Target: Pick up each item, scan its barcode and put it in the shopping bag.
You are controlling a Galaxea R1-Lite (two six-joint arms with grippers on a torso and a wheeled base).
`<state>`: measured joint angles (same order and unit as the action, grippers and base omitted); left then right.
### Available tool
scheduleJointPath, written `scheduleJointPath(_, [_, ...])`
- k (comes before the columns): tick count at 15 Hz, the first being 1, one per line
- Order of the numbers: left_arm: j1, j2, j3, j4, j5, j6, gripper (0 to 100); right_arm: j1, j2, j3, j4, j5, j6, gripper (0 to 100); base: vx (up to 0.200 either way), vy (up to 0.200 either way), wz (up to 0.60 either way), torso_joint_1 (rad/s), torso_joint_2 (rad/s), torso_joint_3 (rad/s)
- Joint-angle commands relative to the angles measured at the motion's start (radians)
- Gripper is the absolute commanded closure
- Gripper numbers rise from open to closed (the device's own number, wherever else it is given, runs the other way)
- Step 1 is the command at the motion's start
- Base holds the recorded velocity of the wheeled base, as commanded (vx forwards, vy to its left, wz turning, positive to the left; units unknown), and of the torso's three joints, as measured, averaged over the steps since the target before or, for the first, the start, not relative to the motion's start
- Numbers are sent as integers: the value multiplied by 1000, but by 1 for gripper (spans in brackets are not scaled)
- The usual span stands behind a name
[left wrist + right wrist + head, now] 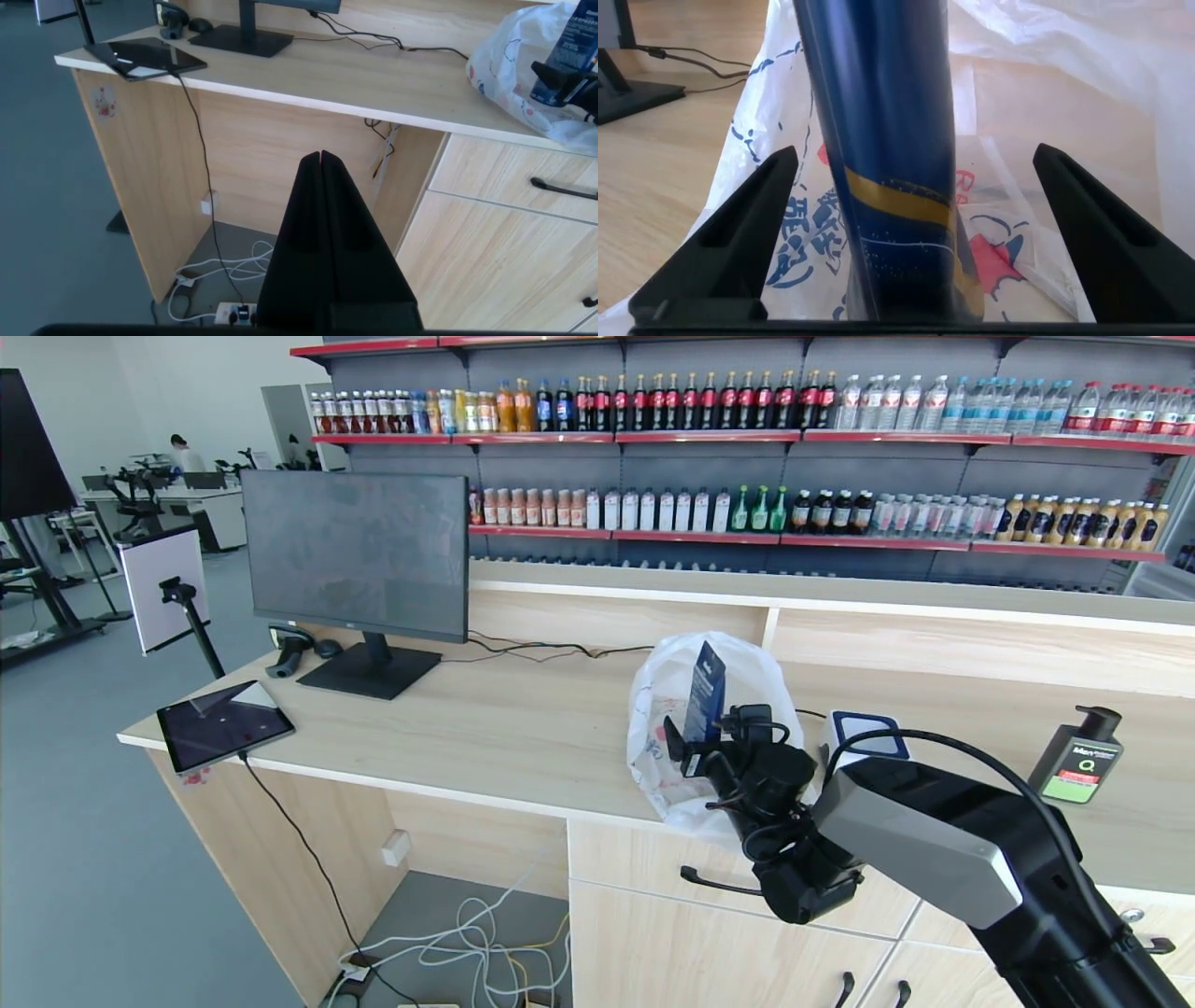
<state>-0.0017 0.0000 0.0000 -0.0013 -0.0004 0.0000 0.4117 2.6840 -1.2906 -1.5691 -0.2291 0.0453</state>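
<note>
Blue packet (878, 140) stands between the right claw's (913, 159) spread-apart fingers, with the shopping bag (1036, 84) just beyond and below the claw, so it could easily topple and miss that floppy opening.

Pale wood-grain worktop (523, 728) with a raised ledge along the back. Carries a white printed shopping bag (653, 709) directly behind the right claw (702, 739), slumped close to the front edge. Bears a small white box with a blue top (864, 733) just to the claw's right, and farther right an upright grey pump bottle (1074, 756). Holds a dark monitor (355, 560) on a flat black stand well to the claw's left and farther back, with a dark handheld device (285, 655) and a mouse (327, 649) beside the stand. Shows dark cables (560, 649) trailing from the monitor toward the bag. Supports a tablet (224, 723) at the far-left corner, well apart from the claw.
</note>
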Motion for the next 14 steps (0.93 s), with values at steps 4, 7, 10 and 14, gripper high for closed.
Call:
scheduleJointPath(4, [0, 0, 0, 0, 0, 0, 100, 2, -12, 8, -2, 1, 1, 0, 0, 0, 0, 0, 0, 0])
scheduleJointPath(7, [0, 0, 0, 0, 0, -2, 100, -1, -38, 31, -2, -1, -1, 0, 0, 0, 0, 0, 0, 0])
scheduleJointPath(10, [0, 0, 0, 0, 0, -2, 100, -1, -67, 63, -2, -1, -1, 0, 0, 0, 0, 0, 0, 0])
scheduleJointPath(14, [-1, 0, 0, 0, 0, -2, 100, 1, -130, 109, -2, -1, -4, 0, 0, 0, 0, 0, 0, 0])
